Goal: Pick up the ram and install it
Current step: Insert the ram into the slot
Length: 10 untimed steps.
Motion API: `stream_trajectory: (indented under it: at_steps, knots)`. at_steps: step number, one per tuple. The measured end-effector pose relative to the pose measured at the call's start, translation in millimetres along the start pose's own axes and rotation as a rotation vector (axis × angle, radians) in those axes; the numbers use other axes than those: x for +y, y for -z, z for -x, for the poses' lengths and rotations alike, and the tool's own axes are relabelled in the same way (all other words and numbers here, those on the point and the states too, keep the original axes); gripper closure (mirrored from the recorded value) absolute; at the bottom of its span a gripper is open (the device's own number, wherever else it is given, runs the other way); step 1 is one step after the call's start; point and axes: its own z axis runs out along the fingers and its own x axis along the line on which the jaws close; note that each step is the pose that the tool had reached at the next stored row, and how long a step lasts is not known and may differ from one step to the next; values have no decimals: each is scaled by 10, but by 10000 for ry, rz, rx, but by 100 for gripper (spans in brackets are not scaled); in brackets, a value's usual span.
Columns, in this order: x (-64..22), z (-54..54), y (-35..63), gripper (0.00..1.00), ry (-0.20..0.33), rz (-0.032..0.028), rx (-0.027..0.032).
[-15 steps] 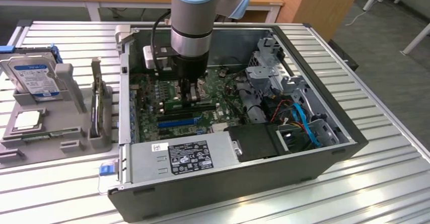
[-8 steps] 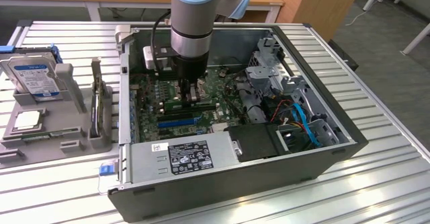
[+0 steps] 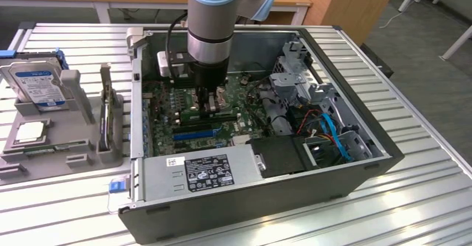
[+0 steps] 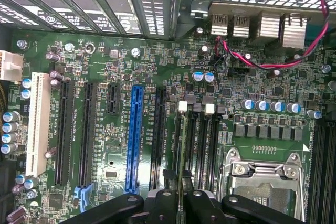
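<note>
Grey holder (image 3: 74, 146) on the exterior view's left of the ribbed worktop (image 3: 413, 202), and it's carrying the blue-labelled hard drive (image 3: 37, 83) and the silver processor chip (image 3: 31, 131). Across to the open computer case (image 3: 244, 213), where the arm (image 3: 210, 30) plunges straight down at the motherboard (image 3: 166, 99). From the wrist: the pincer (image 4: 182, 184) is clenched on the ram (image 4: 181, 140), which sits edge-on along a black memory slot. It lies between the blue slot (image 4: 134, 135) and the processor socket (image 4: 262, 182). Whether it's fully seated, can't tell.
</note>
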Motion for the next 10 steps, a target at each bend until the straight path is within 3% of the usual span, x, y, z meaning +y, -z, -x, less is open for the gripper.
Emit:
stream_trajectory:
  at_steps: [10]
  knots:
    - [1,1,11,86,0,-2,-5]
